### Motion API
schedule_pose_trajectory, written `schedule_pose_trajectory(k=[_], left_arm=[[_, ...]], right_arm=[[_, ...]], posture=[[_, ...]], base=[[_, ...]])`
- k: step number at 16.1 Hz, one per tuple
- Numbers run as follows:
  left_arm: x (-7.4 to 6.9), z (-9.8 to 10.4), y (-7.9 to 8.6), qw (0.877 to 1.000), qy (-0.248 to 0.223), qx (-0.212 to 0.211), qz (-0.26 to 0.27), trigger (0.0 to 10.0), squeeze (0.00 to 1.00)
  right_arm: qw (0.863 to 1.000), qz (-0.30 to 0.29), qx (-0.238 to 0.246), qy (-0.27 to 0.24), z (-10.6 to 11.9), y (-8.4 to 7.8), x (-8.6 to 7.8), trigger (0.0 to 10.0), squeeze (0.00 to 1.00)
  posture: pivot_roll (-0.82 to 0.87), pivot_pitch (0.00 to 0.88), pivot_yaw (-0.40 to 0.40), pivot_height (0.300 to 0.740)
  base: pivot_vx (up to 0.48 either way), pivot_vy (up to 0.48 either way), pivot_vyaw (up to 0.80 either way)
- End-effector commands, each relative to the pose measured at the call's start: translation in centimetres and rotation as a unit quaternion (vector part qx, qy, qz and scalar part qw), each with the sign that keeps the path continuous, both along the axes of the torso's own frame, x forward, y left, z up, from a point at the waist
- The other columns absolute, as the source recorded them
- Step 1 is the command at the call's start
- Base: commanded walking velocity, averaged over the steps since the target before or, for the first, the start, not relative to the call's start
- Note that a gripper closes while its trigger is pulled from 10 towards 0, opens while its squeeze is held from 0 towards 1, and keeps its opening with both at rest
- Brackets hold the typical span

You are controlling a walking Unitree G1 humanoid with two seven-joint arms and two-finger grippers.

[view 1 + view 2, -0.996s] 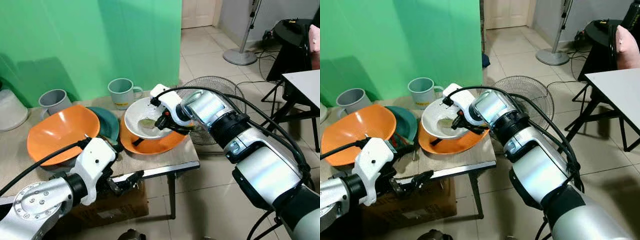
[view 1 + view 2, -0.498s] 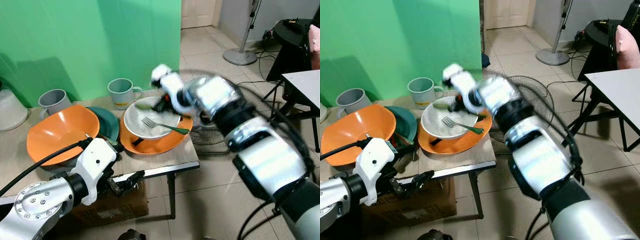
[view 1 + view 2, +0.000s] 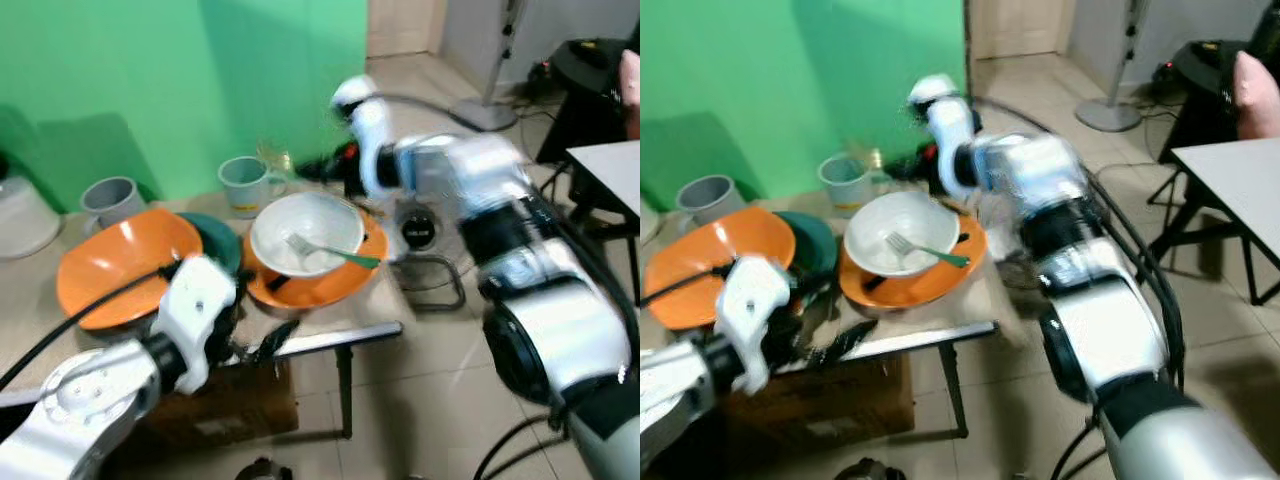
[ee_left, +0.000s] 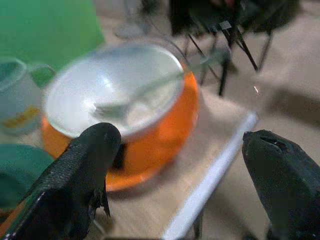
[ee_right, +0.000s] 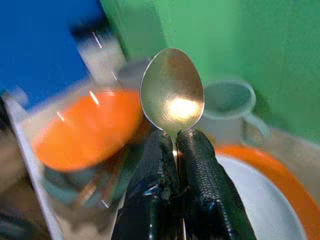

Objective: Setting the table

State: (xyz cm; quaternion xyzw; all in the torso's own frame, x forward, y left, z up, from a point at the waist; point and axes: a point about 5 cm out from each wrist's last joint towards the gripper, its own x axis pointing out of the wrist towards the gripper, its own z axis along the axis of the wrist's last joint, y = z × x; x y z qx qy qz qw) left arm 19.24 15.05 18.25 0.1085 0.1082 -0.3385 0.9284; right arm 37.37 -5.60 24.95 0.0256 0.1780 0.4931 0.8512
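The right gripper (image 5: 175,150) pinches a spoon (image 5: 172,97) above the white bowl (image 3: 305,232) (fork (image 3: 330,250) inside). Behind that bowl stands a mug (image 3: 243,183); the left gripper (image 4: 185,170) gapes wide before it.

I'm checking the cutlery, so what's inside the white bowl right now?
A fork with a green handle lies in the white bowl, handle resting over the rim. The spoon is not in it; the right gripper holds it. The bowl's near inner wall is hidden.

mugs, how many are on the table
2, both by the green wall: a grey mug behind the big orange bowl, and a green-grey mug behind the white bowl. Others may be hidden.
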Motion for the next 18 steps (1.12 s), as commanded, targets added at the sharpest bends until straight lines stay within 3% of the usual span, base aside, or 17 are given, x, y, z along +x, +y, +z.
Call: schedule_pose_trajectory(k=[1,6,7,16,17,18], left_arm=[[0.3,0.2,-0.2,1.0,-0.015,-0.011,0.019,10.0,0.0],[0.9,-0.1,-0.7,0.998,-0.031,-0.025,0.056,10.0,0.0],[1.3,0.3,-0.2,0.995,-0.05,-0.022,0.084,10.0,0.0],[2.0,0.8,1.2,0.984,-0.08,-0.025,0.157,10.0,0.0],[2.2,1.0,1.5,0.98,-0.09,-0.023,0.173,10.0,0.0],[2.2,1.0,1.6,0.979,-0.094,-0.022,0.178,10.0,0.0]], right_arm=[[0.998,-0.005,0.063,0.008,1.1,-0.7,-0.5,0.0,0.0],[0.983,-0.026,0.167,0.067,-1.4,-0.6,-1.7,0.0,0.0],[0.973,-0.027,0.214,0.077,-1.5,-0.3,-2.4,0.0,0.0],[0.954,-0.059,0.283,0.08,-2.1,-0.7,-4.1,0.0,0.0],[0.961,-0.074,0.263,0.053,-2.0,-0.5,-4.2,8.1,0.0],[0.963,-0.08,0.254,0.044,-1.9,-0.5,-4.3,10.0,0.0]], posture=[[-0.04,0.0,0.075,0.74],[-0.05,0.0,0.076,0.74],[-0.04,0.0,0.071,0.74],[-0.03,0.0,0.067,0.74],[-0.03,0.0,0.068,0.74],[-0.03,0.0,0.068,0.74]], base=[[0.0,0.0,0.0],[0.0,0.0,0.0],[0.0,0.0,0.0],[0.0,0.0,0.0],[0.0,0.0,0.0],[0.0,0.0,0.0]])
